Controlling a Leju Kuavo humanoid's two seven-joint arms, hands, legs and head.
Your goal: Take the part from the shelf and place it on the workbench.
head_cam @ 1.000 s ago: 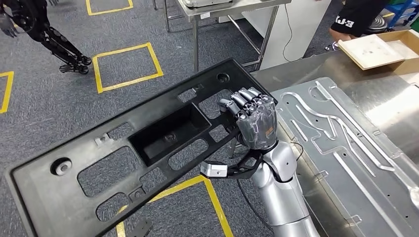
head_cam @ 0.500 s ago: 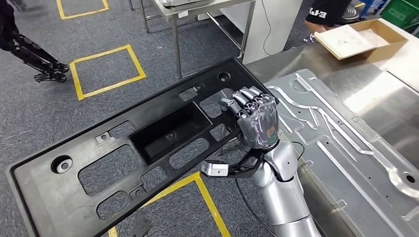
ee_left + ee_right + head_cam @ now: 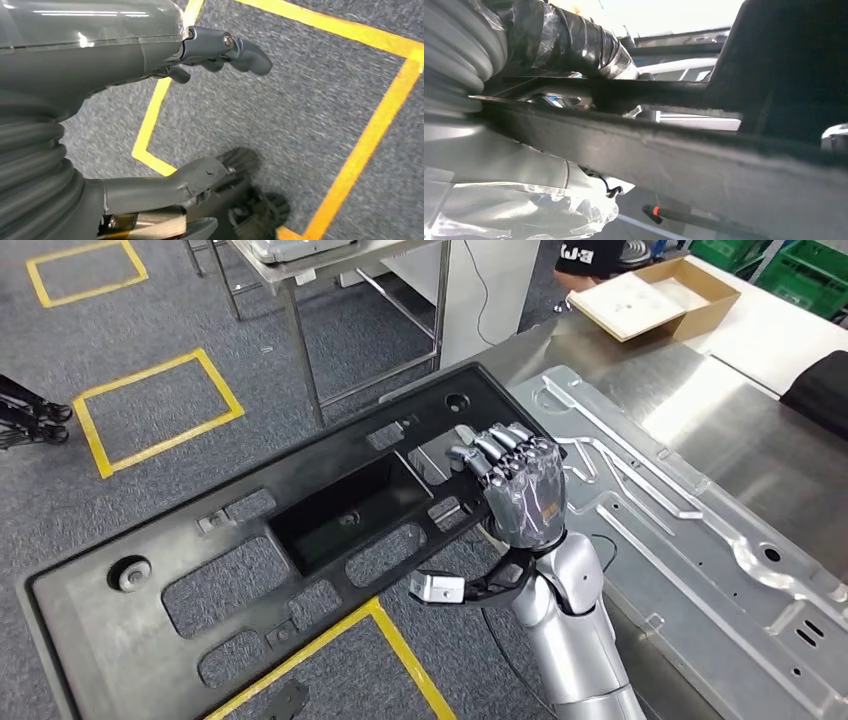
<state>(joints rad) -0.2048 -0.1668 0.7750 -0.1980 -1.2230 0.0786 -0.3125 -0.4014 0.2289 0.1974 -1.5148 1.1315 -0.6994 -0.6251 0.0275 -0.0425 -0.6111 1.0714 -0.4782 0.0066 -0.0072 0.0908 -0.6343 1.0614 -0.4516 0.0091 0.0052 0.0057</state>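
Long flat black plastic panel (image 3: 290, 540), matte, pierced with rectangular cut-outs, a deep rectangular recess at its middle and 2 round bosses near its ends: its lower left corner is cut off by the head view's edge. It is carried tilted above the grey carpet floor (image 3: 150, 320) with yellow tape squares, its upper right end over the edge of the brushed steel tabletop (image 3: 740, 430).

Right hand (image 3: 515, 485), dark grey and film-wrapped: fingers curled through a cut-out of the panel, gripping it; the thumb is in view.

Left hand (image 3: 125, 100), grey: fingers apart, holding nothing, above the carpet.

Embossed silver sheet-metal plate (image 3: 690, 540): lies on the tabletop beside the panel, partly cut off.

Open brown cardboard box (image 3: 655, 295): beyond the panel; contents unclear.
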